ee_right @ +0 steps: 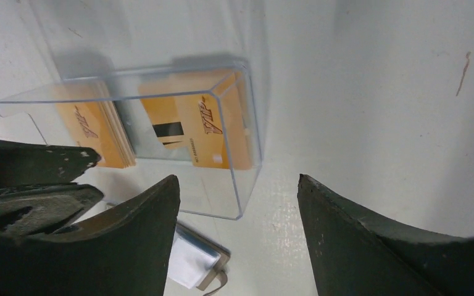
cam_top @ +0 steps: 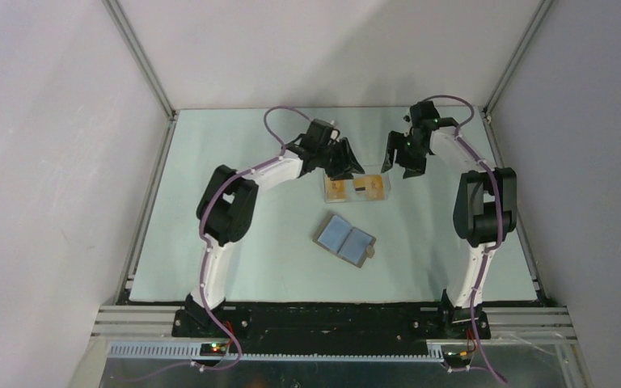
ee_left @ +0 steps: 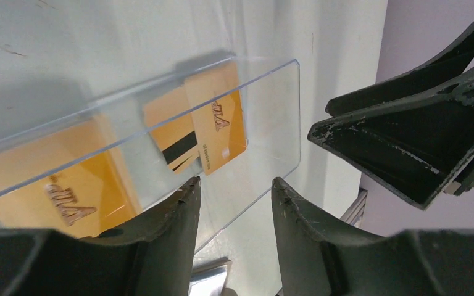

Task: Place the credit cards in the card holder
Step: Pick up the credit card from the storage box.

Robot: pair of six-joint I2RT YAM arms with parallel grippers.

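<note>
Credit cards (ee_right: 213,139) w/ "VIP" logo

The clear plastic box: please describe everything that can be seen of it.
The clear plastic box is low, rectangular and thin-walled, lying flat on the pale table beyond the grey wallet. It holds orange-gold cards: a stack at one end, loose overlapping ones at the other, one showing a dark stripe. The left gripper and right gripper are open at its two ends; contact cannot be told.
</note>
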